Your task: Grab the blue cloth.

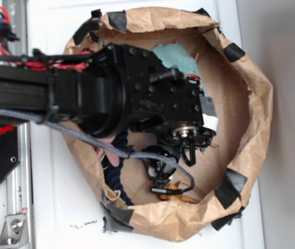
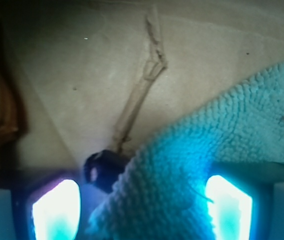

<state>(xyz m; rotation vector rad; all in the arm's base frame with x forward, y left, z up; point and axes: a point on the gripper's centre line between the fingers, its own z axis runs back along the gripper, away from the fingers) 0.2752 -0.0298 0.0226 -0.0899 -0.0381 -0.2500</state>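
**Fingers straddle blue cloth inside paper-walled bin**

Exterior view, left to right: metal rail [image 1: 16,197] and red wiring [image 1: 2,15] at the far left, then the black arm [image 1: 85,96] reaching across the white table [image 1: 59,207] into a crumpled brown paper bin [image 1: 251,129] patched with black tape [image 1: 230,188]. The arm hides most of the bin's middle. Under it, at the bin's left wall, a bit of pink plush [image 1: 110,155] and dark navy rope [image 1: 117,171] show. A grey cable [image 1: 152,158] loops down toward an orange-brown item [image 1: 176,194] on the bin floor; what it is can't be told. The blue cloth [image 1: 177,58] peeks out above the arm near the bin's upper wall, largely covered by the wrist.

Wrist view, left to right: dark brown edge [image 2: 2,115] at left, left finger [image 2: 56,210] glowing, a small dark object [image 2: 102,167] just beside the cloth edge, a crease [image 2: 142,90] in the tan floor, then the cloth filling the lower right. The gripper [image 2: 142,212] is spread, the cloth lying between the fingers, not pinched. Right finger [image 2: 229,207] sits over the cloth.
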